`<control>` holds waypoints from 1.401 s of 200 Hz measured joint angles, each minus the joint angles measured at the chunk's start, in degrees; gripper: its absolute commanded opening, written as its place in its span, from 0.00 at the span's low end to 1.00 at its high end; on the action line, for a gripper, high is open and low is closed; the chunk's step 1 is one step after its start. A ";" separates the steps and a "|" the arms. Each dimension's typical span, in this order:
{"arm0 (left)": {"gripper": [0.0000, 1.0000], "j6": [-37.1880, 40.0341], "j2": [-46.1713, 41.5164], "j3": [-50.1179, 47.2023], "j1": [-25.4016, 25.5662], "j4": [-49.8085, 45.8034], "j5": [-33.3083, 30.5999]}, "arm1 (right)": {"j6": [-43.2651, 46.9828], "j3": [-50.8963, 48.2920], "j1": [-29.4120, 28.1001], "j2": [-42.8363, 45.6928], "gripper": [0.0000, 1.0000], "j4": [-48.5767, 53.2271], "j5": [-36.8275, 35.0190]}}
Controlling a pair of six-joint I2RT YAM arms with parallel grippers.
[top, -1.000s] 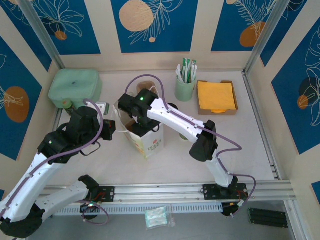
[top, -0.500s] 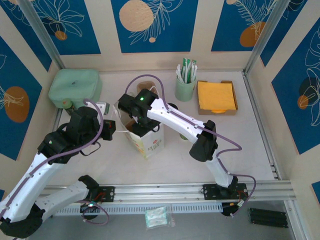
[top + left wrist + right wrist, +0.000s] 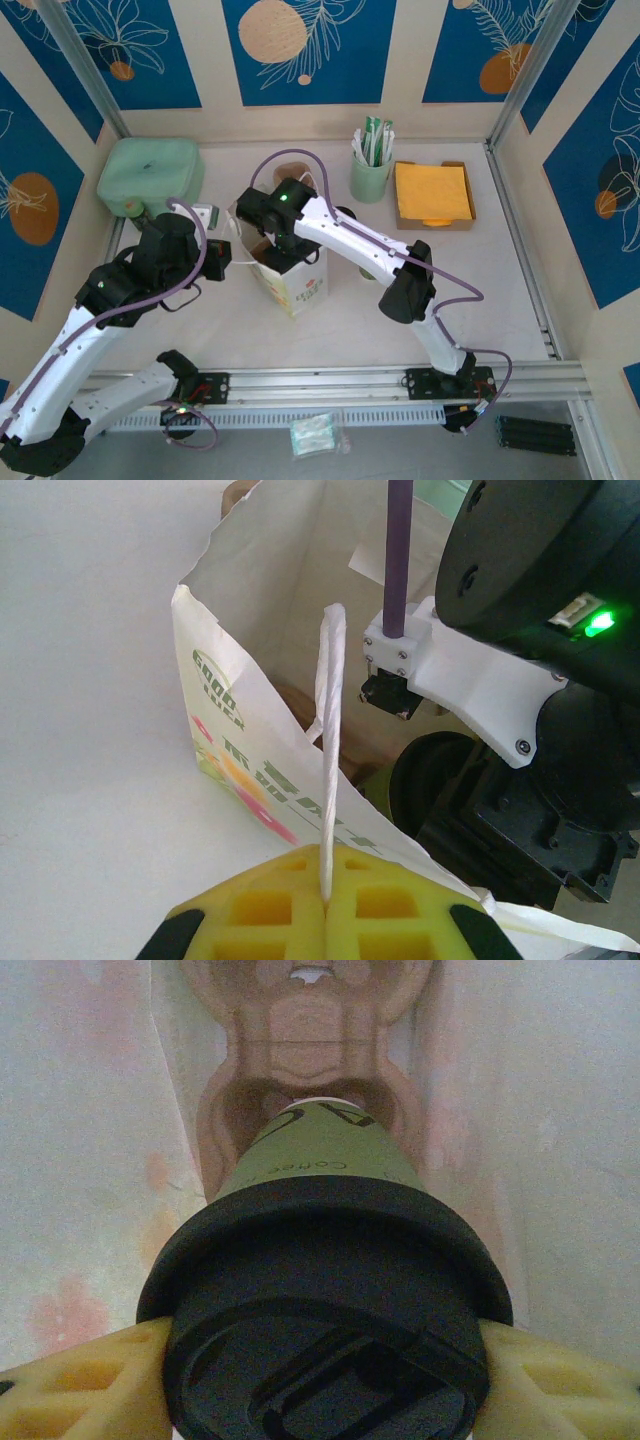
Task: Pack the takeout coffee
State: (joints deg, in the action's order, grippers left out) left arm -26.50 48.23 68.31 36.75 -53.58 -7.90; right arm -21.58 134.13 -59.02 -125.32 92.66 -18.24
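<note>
Takeout coffee (image 3: 325, 1290) (clamped in right claw (image 3: 320, 1390)) inside bag (image 3: 250, 770); left claw (image 3: 325, 920) tight on handle (image 3: 330, 740).

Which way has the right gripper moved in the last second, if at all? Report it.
No. The right gripper, shut on the takeout coffee in the white paper bag, holds its place.

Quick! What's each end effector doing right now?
Left end effector: closed on the bag handle.
Right end effector: holding the coffee.

Staged robot test booth, blue leaf-print wall panels (image 3: 340, 85), aluminium rail (image 3: 330, 381)
</note>
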 measured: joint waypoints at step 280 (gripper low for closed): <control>0.00 0.00 0.00 0.00 0.00 0.20 0.02 | 0.17 1.92 0.17 -2.64 0.60 0.20 -1.07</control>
State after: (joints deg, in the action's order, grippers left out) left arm -26.50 48.23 68.31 36.75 -53.39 -7.88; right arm -21.41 136.05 -58.85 -127.96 92.86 -19.31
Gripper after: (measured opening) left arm 0.065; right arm 0.624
